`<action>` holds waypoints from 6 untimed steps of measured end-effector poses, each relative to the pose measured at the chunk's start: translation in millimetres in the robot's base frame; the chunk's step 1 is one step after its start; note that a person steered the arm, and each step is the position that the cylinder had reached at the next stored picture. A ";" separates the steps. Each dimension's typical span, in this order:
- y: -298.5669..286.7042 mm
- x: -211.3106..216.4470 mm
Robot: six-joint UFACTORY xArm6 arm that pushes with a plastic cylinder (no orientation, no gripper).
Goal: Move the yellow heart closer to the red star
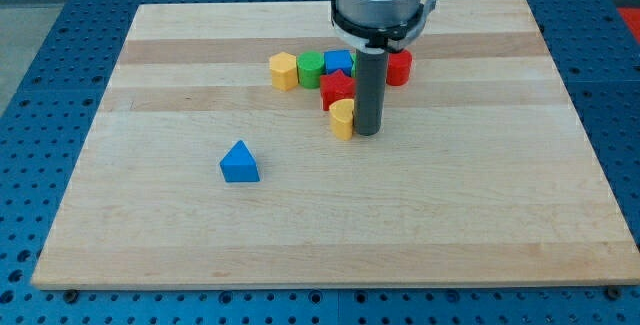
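Here, yellow heart (342,119) touches red star (337,89).

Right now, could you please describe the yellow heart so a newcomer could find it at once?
Find the block cluster near the wooden board's top middle. The yellow heart sits at its bottom edge, just below the red star, touching my tip on its left. The other yellow block lies farther up-left.
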State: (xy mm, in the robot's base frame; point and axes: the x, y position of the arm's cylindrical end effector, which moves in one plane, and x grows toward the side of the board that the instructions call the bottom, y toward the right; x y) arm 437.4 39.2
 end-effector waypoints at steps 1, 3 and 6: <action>0.0 1.8; 0.2 25.9; -8.7 43.3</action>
State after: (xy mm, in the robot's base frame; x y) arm 480.7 30.6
